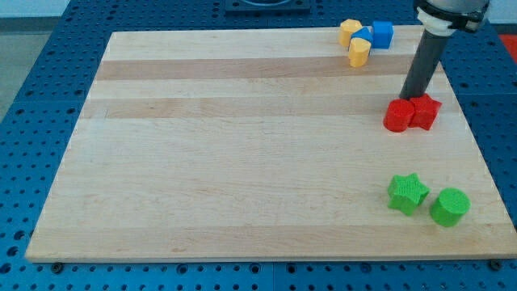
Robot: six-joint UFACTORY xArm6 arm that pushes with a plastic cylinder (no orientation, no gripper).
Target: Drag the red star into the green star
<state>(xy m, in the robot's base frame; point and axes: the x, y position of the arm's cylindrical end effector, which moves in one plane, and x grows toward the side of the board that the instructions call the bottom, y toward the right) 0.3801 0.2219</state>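
The red star (426, 111) lies near the view's right edge of the wooden board, touching a red cylinder (397, 115) on its left. The green star (407, 193) lies well below them, near the view's bottom right, with a green cylinder (449, 207) just to its right. My tip (413, 98) stands at the top of the two red blocks, right where they meet. The dark rod rises from there toward the view's top right.
At the view's top, a cluster of blocks sits by the board's far edge: a yellow block (350, 31), a blue block (381, 34), a yellow block (359, 52) and a small blue one between them. The board (242, 145) rests on a blue perforated table.
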